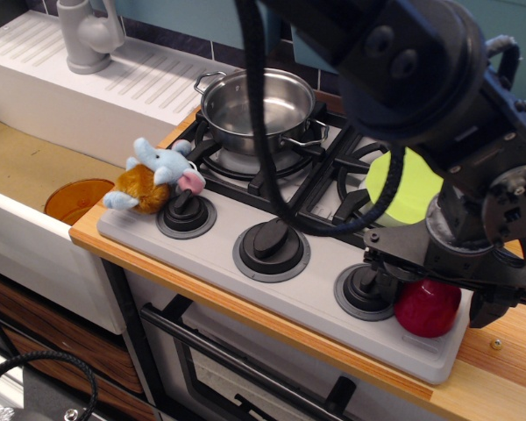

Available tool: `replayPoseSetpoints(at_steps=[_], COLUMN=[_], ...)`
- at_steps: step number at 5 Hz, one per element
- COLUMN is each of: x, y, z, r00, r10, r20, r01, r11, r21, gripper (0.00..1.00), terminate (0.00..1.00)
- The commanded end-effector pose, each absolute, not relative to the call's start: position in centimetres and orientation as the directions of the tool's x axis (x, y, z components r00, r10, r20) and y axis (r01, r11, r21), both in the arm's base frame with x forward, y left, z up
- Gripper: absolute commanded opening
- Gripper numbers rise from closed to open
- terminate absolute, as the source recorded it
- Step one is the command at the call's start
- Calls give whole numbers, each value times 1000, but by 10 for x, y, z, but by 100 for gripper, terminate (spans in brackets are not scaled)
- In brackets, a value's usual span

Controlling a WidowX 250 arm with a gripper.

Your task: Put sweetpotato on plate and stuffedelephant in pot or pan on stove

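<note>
The glossy dark-red sweetpotato [426, 312] sits on the front right corner of the grey stove [245, 281], beside the right knob. My gripper [435, 296] is open and low over it, with one jaw on each side, and covers its top. The lime-green plate [407, 186] lies on the right burner behind, partly hidden by my arm. The stuffedelephant [154, 180] lies at the stove's front left corner, next to the left knob. The steel pot [257, 105] stands empty on the back left burner.
An orange round dish [77, 200] lies in the sink [22, 167] at the left. A grey faucet [88, 35] stands at the back left. A black cable [263, 158] hangs across the stove. The wooden counter edge [500, 360] runs at the right.
</note>
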State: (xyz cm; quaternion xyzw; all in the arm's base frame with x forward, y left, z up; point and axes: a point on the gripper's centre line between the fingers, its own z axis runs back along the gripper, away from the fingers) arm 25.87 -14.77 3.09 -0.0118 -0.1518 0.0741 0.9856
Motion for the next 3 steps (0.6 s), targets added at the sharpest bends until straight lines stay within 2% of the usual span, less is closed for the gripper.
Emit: replayPoseSetpoints(at_steps=[1,2,3], x=[262,260,256], y=[-153,-154,-152], z=[39,41,59], r00=[939,940,949], r10=[158,160,165], r20=[304,302,270], r01=[-148,-149,-155], r11=[987,987,986], r21=[-58,-57,-58], gripper=[0,0,0], terminate=[0,0,0])
